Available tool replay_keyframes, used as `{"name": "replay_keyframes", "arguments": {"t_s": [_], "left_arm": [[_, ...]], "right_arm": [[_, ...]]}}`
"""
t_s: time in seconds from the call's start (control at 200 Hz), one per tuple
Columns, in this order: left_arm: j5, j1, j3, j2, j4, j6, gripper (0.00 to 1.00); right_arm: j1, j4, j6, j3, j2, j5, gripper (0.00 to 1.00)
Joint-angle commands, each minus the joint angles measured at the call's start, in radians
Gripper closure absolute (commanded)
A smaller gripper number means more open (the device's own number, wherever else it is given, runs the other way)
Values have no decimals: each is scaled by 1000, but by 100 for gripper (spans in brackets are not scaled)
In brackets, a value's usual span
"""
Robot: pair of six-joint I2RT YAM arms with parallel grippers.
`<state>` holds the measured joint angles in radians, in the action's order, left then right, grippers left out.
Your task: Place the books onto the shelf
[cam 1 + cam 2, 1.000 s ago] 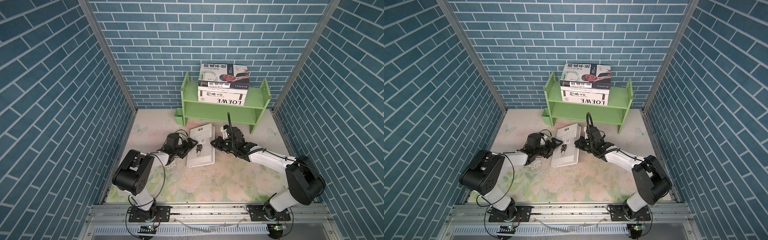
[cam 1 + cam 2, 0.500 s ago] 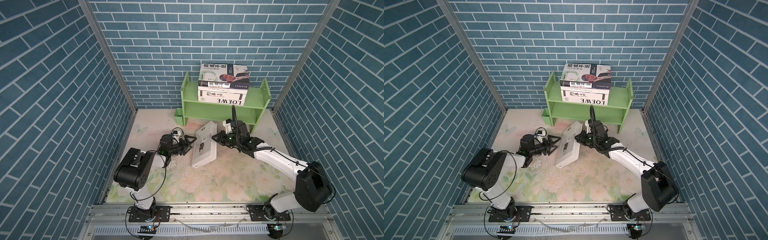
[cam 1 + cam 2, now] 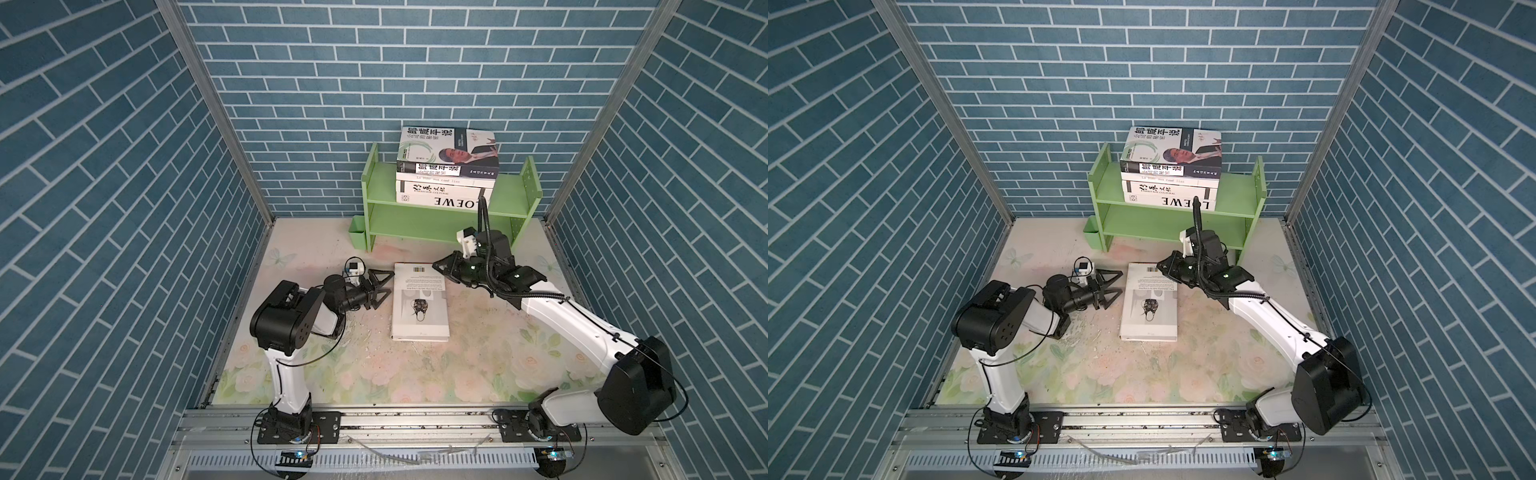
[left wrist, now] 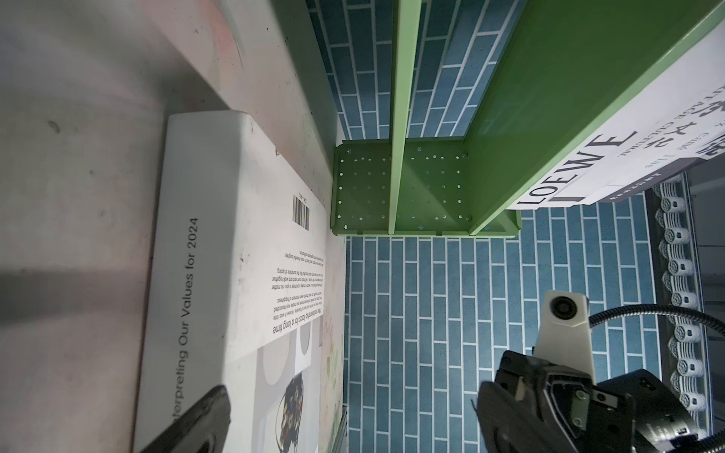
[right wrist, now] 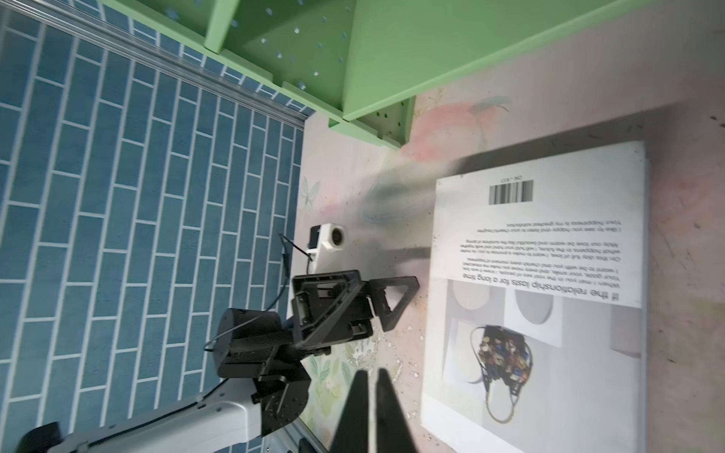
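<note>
A white book (image 3: 419, 305) (image 3: 1149, 303) lies flat on the table, barcode end toward the shelf (image 3: 449, 216) (image 3: 1173, 218). A stack of three books (image 3: 446, 174) (image 3: 1170, 172) rests on the shelf's top tier, with the LOEWE one (image 4: 588, 157) lowest. My left gripper (image 3: 384, 288) (image 3: 1113, 286) is open just left of the flat book (image 4: 235, 274), not touching it. My right gripper (image 3: 436, 264) (image 3: 1160, 264) is shut on nothing by the book's far right corner. In the right wrist view the shut fingertips (image 5: 368, 376) hang beside the book (image 5: 549, 274).
A small green cup (image 3: 358, 237) hangs on the shelf's left side. The shelf's lower tier (image 3: 436, 226) holds nothing. Blue brick walls close in the floral table (image 3: 415, 374) on three sides. White flakes (image 5: 392, 353) litter the table near the left gripper (image 5: 392, 302).
Half a second ago the book stood tilted up on its left edge between the grippers; now it lies flat again. My right gripper has drawn up and away from it; the left has stayed beside it.
</note>
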<state>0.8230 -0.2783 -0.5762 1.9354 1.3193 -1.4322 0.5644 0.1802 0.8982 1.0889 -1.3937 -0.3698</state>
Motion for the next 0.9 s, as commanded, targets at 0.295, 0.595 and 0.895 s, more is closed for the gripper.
{"name": "replay_keyframes", "arguments": {"t_s": [0.295, 0.595, 0.895], "left_arm": [[-143, -19, 91, -102, -262, 130, 0], [-273, -89, 65, -183, -546, 209, 1], [-458, -153, -21, -297, -970, 280, 0]], "right_arm": [[-12, -86, -9, -212, -44, 138, 41], [-11, -311, 66, -295, -201, 69, 37], [1, -205, -28, -281, -225, 144, 16]]}}
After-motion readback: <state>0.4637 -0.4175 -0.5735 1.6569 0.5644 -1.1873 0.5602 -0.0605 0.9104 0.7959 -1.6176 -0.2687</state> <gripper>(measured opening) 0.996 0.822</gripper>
